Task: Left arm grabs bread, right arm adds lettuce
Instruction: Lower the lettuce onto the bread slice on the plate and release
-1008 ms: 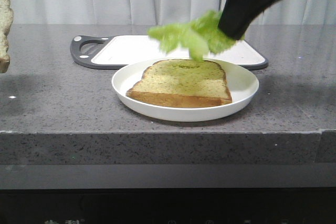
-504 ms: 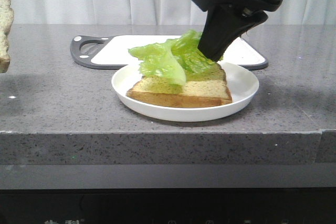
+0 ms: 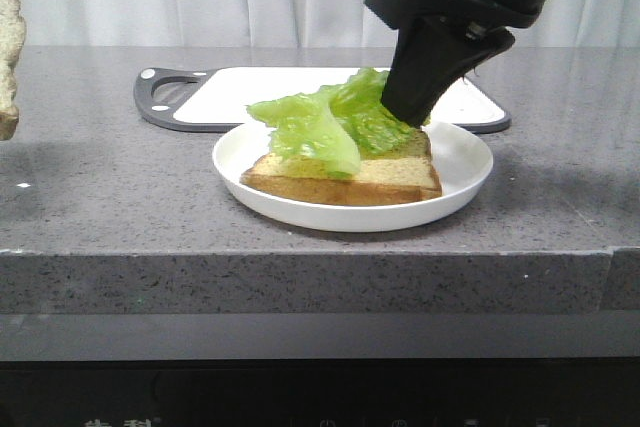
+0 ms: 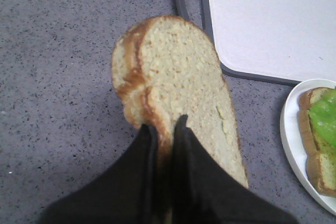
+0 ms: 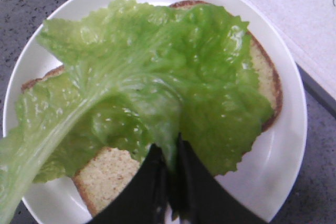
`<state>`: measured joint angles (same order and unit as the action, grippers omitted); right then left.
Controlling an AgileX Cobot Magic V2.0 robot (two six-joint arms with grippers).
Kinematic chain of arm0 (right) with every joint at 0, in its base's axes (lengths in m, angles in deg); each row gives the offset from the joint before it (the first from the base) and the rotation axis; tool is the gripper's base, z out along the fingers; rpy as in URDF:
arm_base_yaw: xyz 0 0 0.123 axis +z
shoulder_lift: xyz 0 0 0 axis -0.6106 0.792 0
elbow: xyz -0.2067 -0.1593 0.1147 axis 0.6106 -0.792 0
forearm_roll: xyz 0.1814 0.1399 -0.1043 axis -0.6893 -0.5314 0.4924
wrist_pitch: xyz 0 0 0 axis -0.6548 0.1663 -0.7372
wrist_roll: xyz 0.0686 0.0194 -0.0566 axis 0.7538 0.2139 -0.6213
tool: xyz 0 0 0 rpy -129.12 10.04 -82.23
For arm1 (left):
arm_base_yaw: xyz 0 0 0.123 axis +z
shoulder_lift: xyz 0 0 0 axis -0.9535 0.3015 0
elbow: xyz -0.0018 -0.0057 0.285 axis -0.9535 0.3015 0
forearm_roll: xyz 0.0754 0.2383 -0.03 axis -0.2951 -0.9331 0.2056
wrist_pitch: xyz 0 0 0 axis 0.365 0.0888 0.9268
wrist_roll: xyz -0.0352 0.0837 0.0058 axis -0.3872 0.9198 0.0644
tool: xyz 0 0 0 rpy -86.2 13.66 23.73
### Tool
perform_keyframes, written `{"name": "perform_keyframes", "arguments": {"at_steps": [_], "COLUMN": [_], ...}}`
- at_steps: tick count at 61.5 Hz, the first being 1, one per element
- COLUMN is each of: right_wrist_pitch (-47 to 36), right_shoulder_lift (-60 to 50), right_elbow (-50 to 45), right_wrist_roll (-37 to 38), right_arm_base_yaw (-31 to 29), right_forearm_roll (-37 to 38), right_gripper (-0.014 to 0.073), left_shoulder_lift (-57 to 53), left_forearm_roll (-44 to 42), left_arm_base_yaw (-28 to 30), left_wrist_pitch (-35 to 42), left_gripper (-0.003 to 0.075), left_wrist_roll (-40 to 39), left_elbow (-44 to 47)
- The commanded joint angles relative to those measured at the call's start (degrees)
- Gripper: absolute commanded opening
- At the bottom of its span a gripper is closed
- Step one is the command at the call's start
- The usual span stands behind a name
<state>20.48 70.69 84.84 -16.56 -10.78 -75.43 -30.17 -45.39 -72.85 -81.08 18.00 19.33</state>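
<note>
The bread (image 3: 395, 173), a thick square slice, lies on a white plate (image 3: 465, 162). The ruffled green lettuce (image 3: 320, 125) drapes over it and covers most of its face. My right gripper (image 3: 402, 112) is shut on the lettuce's edge just above the bread's right rear; the right wrist view shows the jaws (image 5: 169, 148) pinching the leaf (image 5: 147, 77) over the bread (image 5: 107, 174). My left gripper (image 4: 165, 127) is shut on a second bread slice (image 4: 178, 72) and holds it up at the far left (image 3: 8, 47). The left arm itself is out of the front view.
A white cutting board (image 3: 250, 92) with a dark grey rim and handle lies behind the plate. It also shows in the left wrist view (image 4: 262, 19). The grey speckled counter (image 3: 110, 187) ends at a front edge close to the plate.
My right gripper came down with the lettuce from above the plate. The leaf now rests spread on the bread. The slice at the far left has stayed put.
</note>
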Motion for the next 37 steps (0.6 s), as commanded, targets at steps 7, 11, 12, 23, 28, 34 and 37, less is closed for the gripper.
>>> {"name": "perform_keyframes", "arguments": {"at_steps": [7,11,12,23,28,34,37], "right_wrist_pitch": [-0.79,-0.79,-0.79,-0.77,-0.77,-0.77,-0.97], "right_shoulder_lift": [-1.96,-1.96,-1.96,-1.96,-1.96,-1.96,-2.16], "right_elbow": [1.35,1.35,1.35,1.35,1.35,1.41,1.47], "right_wrist_roll": [2.48,2.48,2.48,2.53,2.53,2.58,2.57], "right_arm_base_yaw": [-0.24,-0.24,-0.24,-0.24,-0.24,-0.24,-0.24], "right_forearm_roll": [2.44,2.5,2.5,2.5,2.5,2.5,2.5], "right_gripper": [-0.0058,-0.0058,-0.0057,0.0022,0.0155,0.0317,0.0371], "left_shoulder_lift": [-0.66,-0.66,-0.66,-0.66,-0.66,-0.66,-0.66], "left_forearm_roll": [1.43,1.43,1.43,1.43,1.43,1.43,1.43], "left_arm_base_yaw": [0.12,0.12,0.12,0.12,0.12,0.12,0.12], "left_wrist_pitch": [3.43,3.43,3.43,3.43,3.43,3.43,3.43], "left_gripper": [-0.0019,-0.0019,-0.0019,-0.0019,-0.0019,-0.0019,-0.0019], "left_wrist_roll": [-0.02,-0.02,-0.02,-0.02,-0.02,-0.02,-0.02], "left_elbow": [-1.74,-1.74,-1.74,-1.74,-1.74,-1.74,-1.74]}}
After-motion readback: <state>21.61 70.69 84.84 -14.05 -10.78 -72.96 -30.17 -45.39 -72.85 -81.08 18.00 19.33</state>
